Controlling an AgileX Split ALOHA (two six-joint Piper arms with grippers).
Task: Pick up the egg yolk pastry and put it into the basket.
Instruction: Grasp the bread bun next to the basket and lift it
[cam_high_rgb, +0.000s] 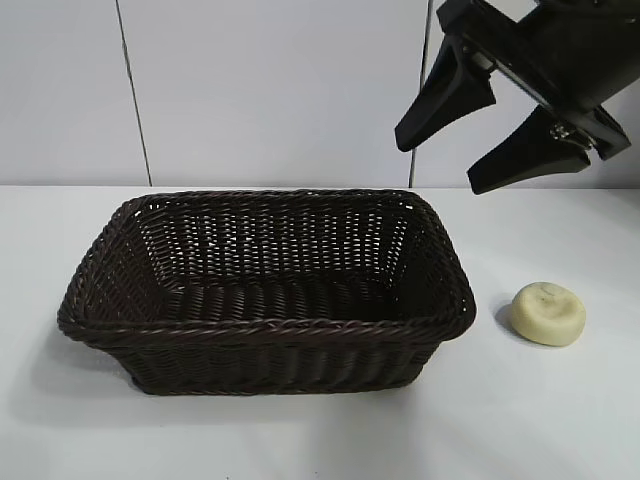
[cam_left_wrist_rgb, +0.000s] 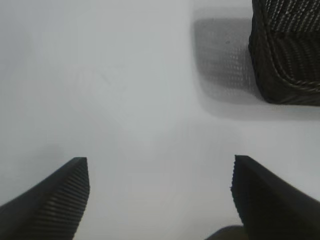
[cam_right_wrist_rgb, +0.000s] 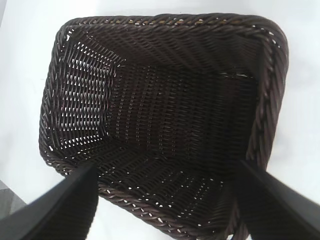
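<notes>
The egg yolk pastry (cam_high_rgb: 548, 313), a small pale yellow dome with a dimpled top, lies on the white table just right of the basket (cam_high_rgb: 268, 327). The dark brown wicker basket sits in the middle of the table and holds nothing. My right gripper (cam_high_rgb: 440, 165) hangs open and empty high above the basket's right end, up and left of the pastry. In the right wrist view the gripper (cam_right_wrist_rgb: 167, 175) looks down into the basket (cam_right_wrist_rgb: 165, 30). My left gripper (cam_left_wrist_rgb: 161, 161) is open over bare table, with a corner of the basket (cam_left_wrist_rgb: 287, 85) ahead of it. The exterior view does not show it.
A white wall with a dark vertical seam (cam_high_rgb: 133, 90) rises behind the table. White tabletop (cam_high_rgb: 560, 420) lies in front of and to the right of the pastry.
</notes>
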